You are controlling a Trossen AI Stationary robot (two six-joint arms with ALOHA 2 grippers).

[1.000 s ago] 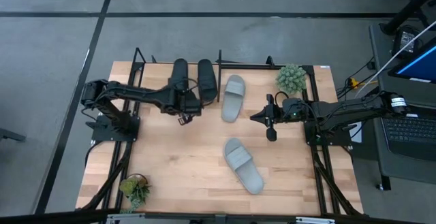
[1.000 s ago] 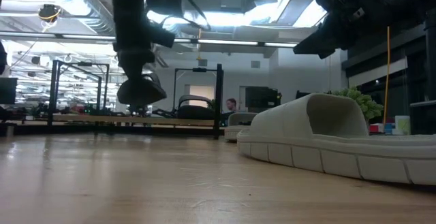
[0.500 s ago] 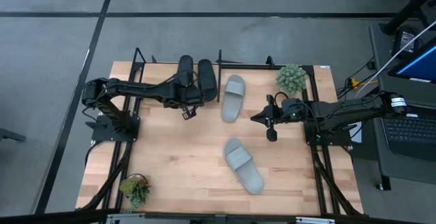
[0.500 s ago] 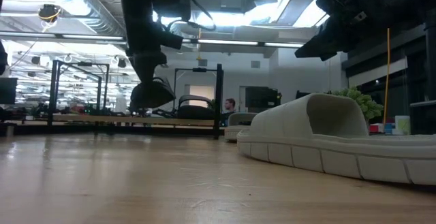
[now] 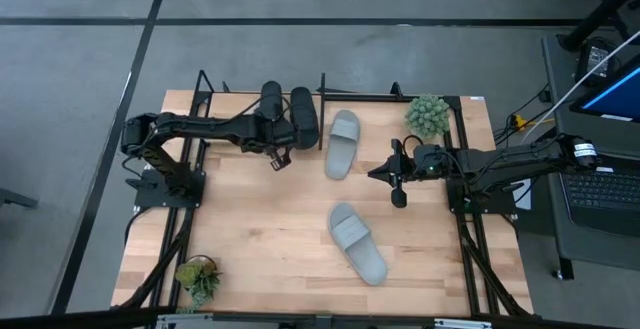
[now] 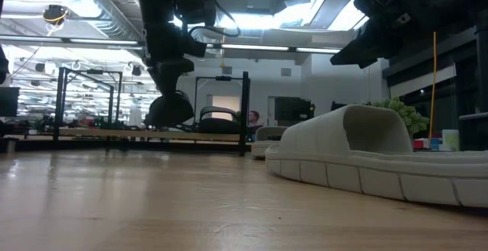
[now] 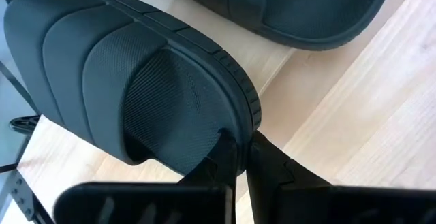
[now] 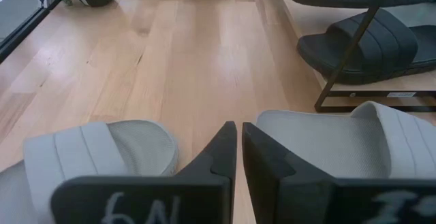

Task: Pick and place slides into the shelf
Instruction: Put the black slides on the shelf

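Wood covers the tabletop (image 5: 260, 229), pale and bare in the middle. Nearest the front edge sits a small potted plant (image 5: 198, 277), and a pale grey slide (image 5: 357, 242) lies toward the right. Farther back, the right gripper (image 5: 399, 174) hangs over the wood with its fingers pressed together, holding nothing. A second pale grey slide (image 5: 343, 143) lies just past it, to the right of the shelf (image 5: 330, 96). At the back edge, two black slides (image 5: 288, 115) sit side by side on the shelf's wooden board. The left gripper (image 7: 240, 157) has its fingers pinched tight on the heel rim of the left black slide (image 7: 129, 91). A bushy green plant (image 5: 427, 115) stands at the back right corner.

A second ago the left gripper was farther from the shelf, and the black slide it held stuck out more. Now that slide sits farther in, a little farther back than its twin. The right arm has not moved.

On the right gripper's body some white marks show (image 8: 139, 209), but I cannot read them for sure.
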